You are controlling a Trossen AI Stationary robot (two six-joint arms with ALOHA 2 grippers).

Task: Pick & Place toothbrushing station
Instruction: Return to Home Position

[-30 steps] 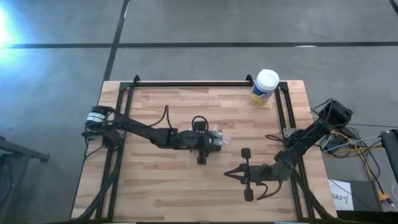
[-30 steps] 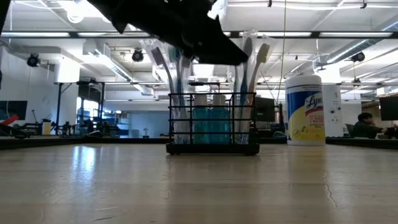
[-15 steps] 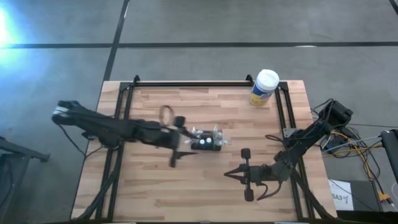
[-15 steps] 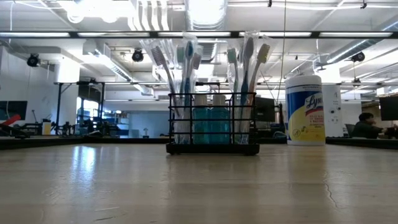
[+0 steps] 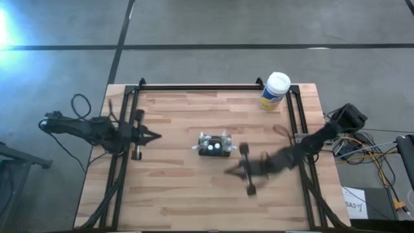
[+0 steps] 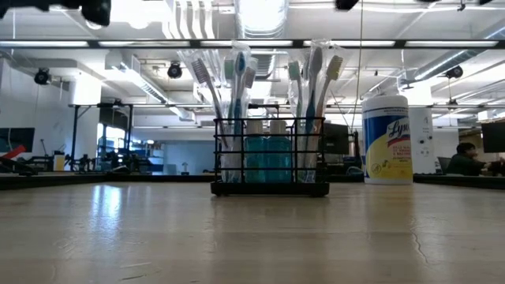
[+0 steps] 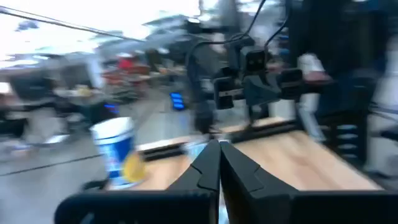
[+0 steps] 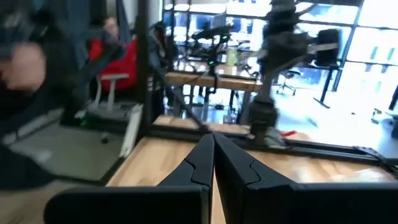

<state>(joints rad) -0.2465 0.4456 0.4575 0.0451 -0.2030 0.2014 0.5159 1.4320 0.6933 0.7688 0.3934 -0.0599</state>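
The toothbrushing station (image 5: pixel 215 145) is a small black wire holder with several toothbrushes and blue bottles, standing upright on its base near the table's middle; it also shows in the low view (image 6: pixel 270 154). My left gripper (image 5: pixel 156 136) is shut and empty at the table's left edge, pointing toward the station; its fingers meet in the left wrist view (image 7: pixel 219 149). My right gripper (image 5: pixel 227 172) is shut and empty, just near and right of the station, pointing left; its fingers meet in the right wrist view (image 8: pixel 212 140).
A yellow canister with a white cap (image 5: pixel 275 91) stands at the far right corner, also in the low view (image 6: pixel 387 140). Black frame rails (image 5: pixel 200 87) run along the table's far, left and right sides. Cables lie off the right edge (image 5: pixel 362 152).
My left gripper has drawn back from over the station toward the table's left edge. My right gripper has swung from the near right toward the station, going left and a little farther away. The station has stayed upright in its place.
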